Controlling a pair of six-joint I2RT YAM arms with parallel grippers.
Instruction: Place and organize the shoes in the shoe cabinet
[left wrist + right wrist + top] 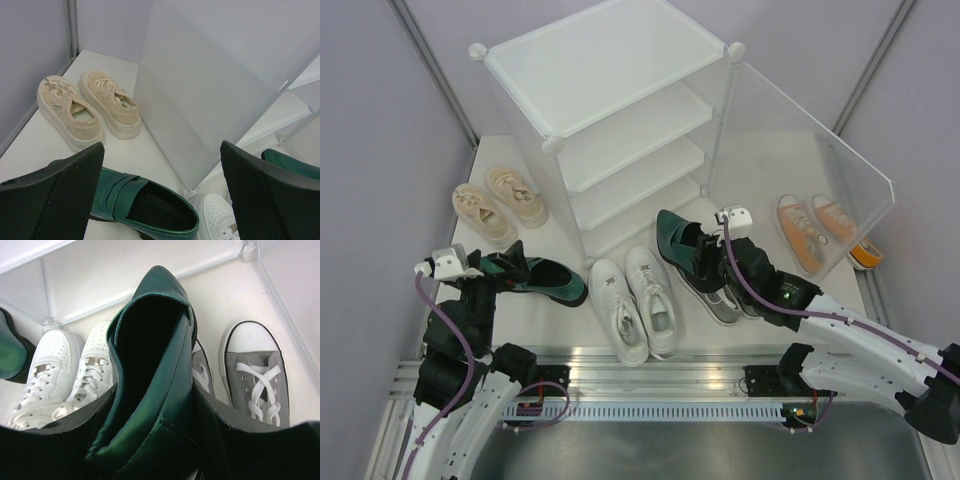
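Right claw (715, 262): clamped tight on a green shoe (155, 365), toe aimed at the cabinet (610, 60), held tilted over the grey pair (257, 380).
Left claw (510, 263): spread wide over the other green shoe (145, 207), which lies on the desk (520, 320).
White pair (635, 300): just in front of the cabinet.
Beige pair (500, 203): left of it.
Orange pair (810, 232): right side, behind the clear door (800, 150).
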